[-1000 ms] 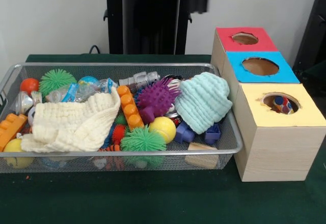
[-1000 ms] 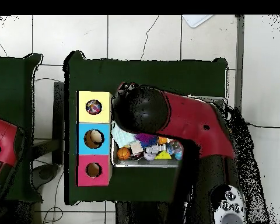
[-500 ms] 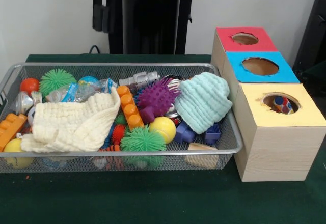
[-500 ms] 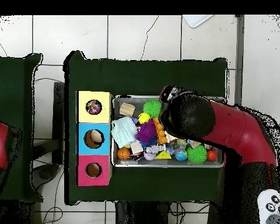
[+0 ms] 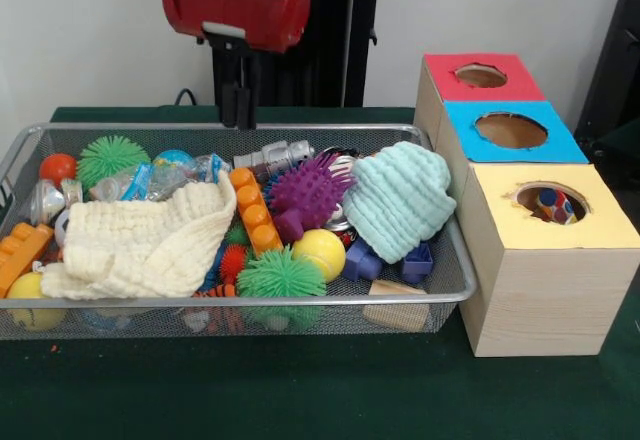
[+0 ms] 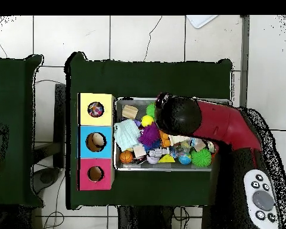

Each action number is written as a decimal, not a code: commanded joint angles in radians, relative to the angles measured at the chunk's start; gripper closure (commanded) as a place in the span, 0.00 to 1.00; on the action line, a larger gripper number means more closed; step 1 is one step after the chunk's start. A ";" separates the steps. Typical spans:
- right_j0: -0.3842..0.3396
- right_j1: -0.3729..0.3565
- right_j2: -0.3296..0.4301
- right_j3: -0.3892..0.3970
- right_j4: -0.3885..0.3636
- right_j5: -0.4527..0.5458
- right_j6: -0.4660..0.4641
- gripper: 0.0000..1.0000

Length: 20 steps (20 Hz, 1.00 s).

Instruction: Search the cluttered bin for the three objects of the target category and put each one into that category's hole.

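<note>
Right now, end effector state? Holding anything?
End effector: black fingers hang close together above the near half of the silver wire-mesh bin; nothing visible between them, and they are closed.

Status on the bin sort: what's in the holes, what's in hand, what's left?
Done: a multicoloured ball shows inside the yellow box hole; the overhead view shows something pale in the blue box too. In hand: nothing visible; the gripper hangs over the bin's near half, above the clutter. Left: the bin is full, so more searching and placing remains.
</note>
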 commanded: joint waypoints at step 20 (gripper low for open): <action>-0.078 0.009 0.189 -0.013 -0.068 0.039 -0.098 1.00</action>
